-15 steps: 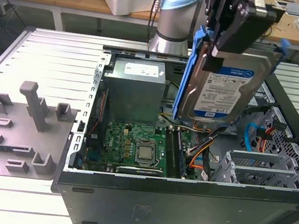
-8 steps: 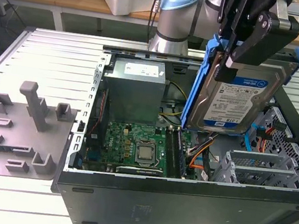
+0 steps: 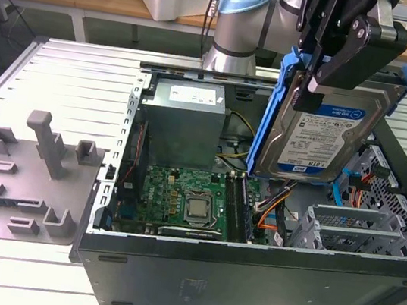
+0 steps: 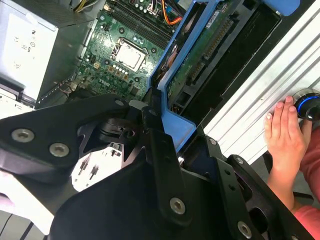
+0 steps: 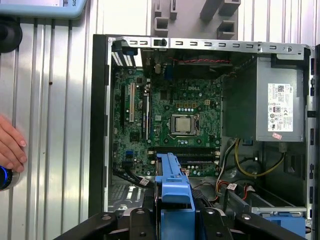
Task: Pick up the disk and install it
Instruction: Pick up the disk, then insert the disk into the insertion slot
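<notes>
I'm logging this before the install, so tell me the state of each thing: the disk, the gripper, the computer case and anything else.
computer case: lying on its side, open.
disk: held in the air over the computer case, tilted, not installed.
gripper: shut on the disk.
processor socket: uncovered, no cooler on it.
hand: resting by a blue-lit button.
</notes>
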`<state>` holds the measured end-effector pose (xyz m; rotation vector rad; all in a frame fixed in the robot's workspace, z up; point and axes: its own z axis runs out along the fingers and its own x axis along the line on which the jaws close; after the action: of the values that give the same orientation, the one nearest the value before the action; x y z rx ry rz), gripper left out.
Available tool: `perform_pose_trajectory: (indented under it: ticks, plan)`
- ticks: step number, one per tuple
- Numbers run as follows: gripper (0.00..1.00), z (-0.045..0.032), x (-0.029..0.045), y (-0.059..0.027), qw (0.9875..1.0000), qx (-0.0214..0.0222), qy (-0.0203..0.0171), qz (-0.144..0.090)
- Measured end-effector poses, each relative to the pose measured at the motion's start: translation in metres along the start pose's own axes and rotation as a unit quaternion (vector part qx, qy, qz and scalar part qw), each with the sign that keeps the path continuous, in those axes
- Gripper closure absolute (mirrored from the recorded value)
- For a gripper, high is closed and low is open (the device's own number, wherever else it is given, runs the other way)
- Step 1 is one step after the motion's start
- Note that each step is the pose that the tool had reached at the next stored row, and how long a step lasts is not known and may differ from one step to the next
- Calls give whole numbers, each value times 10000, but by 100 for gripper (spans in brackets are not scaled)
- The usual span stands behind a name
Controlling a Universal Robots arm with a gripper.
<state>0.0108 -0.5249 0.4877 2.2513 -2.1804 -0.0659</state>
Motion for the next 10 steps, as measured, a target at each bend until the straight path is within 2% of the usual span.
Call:
perform_pose_trajectory:
  ticks: [10]
  plan:
    - [63,0,0,-3,10000,0,0,0]
